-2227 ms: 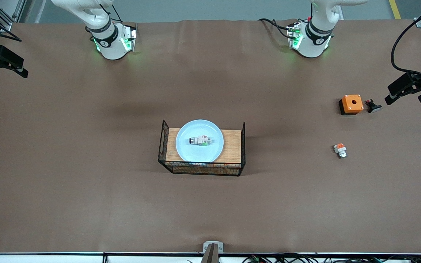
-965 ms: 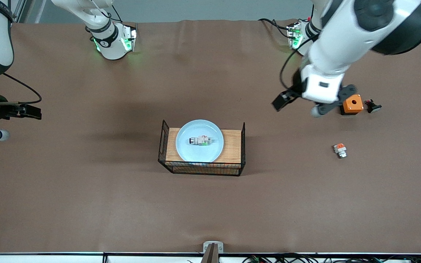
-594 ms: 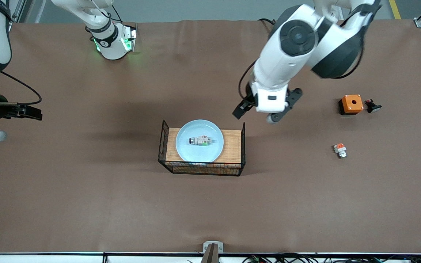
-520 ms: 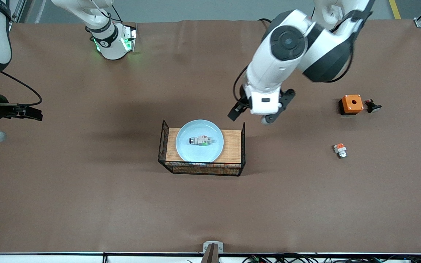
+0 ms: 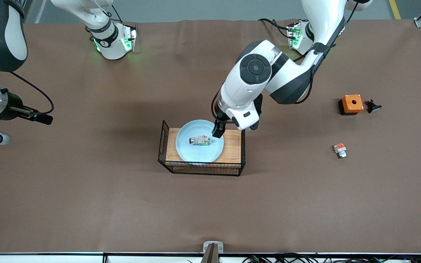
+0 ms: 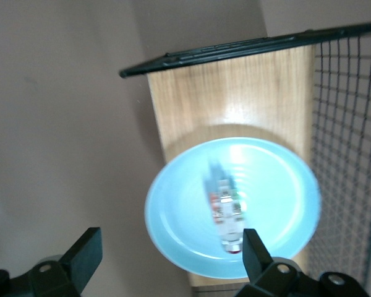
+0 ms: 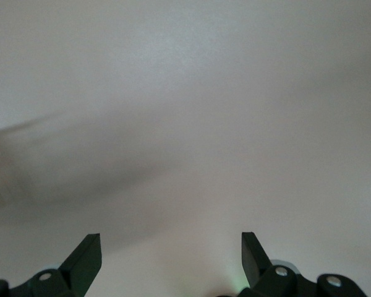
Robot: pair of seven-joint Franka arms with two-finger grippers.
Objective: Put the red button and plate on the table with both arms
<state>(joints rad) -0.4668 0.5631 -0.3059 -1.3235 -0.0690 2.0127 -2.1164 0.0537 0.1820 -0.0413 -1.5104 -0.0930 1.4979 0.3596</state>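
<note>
The pale-blue plate (image 5: 188,149) lies on the wooden top of a black wire basket (image 5: 233,146) in the middle of the brown table (image 5: 122,204). The red button (image 5: 199,140), whitish with a green mark, lies on its side in the plate. My left gripper (image 5: 223,130) is open and empty over the plate's edge toward the left arm's end. In the left wrist view the plate (image 6: 173,216) and the button (image 6: 226,207) show above my open left gripper (image 6: 170,263). My right gripper (image 5: 44,118) is open and empty over bare table at the right arm's end; it also shows in the right wrist view (image 7: 170,260).
An orange box with a hole (image 5: 351,104), a small black part (image 5: 373,106) and a small part with an orange-red block (image 5: 340,150) lie toward the left arm's end. The basket's wire end walls (image 5: 163,140) rise above its top.
My left arm has swung in from the left arm's end of the table and come down over the plate. My right gripper has shifted a little inward. Plate and button have not moved.
</note>
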